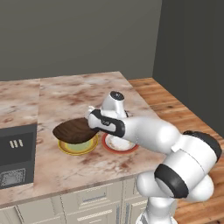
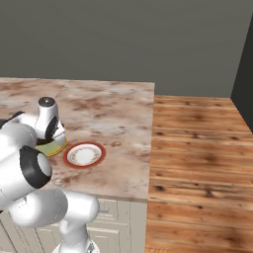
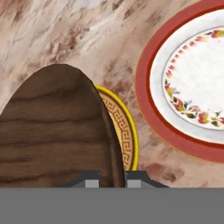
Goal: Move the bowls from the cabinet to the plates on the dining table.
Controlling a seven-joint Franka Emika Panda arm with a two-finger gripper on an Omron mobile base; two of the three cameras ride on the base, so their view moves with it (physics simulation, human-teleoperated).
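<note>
Hand view | my pincer (image 3: 112, 177) clenched on wooden bowl (image 3: 57, 131) rim | bowl hangs over yellow-rimmed plate (image 3: 124, 135), offset to one side | red-rimmed plate (image 3: 192, 83) just beside, bare.

The robot arm (image 1: 148, 133) is white, smooth and shiny. It is made of fat round tubes joined one after the other. Dark black bands wrap around the joints, like rings, and one big black ring sits on the thick round part low down. Near the hand there is a black patch along the side of the white shell. A small round cap on top is dark grey with a pale rim. The gripper (image 3: 112, 178) has two small dark fingers with light grey square tips.
</note>
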